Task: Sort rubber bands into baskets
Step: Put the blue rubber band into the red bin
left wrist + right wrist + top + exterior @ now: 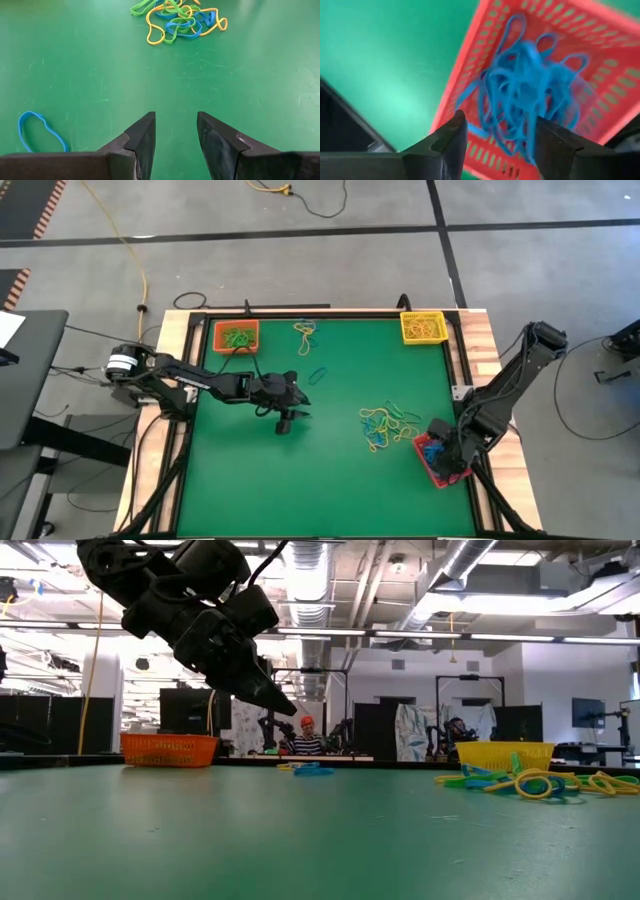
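Right gripper (495, 145), jaws apart, over red basket (600, 30) of blue rubber bands (530, 85)
Risk: a band snagging a finger; left gripper (175, 140) open, empty

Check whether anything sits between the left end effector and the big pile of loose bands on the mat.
Nothing visible does. The left end effector, fingers apart, faces the mixed pile over bare green mat; a lone blue band lies off to one side.
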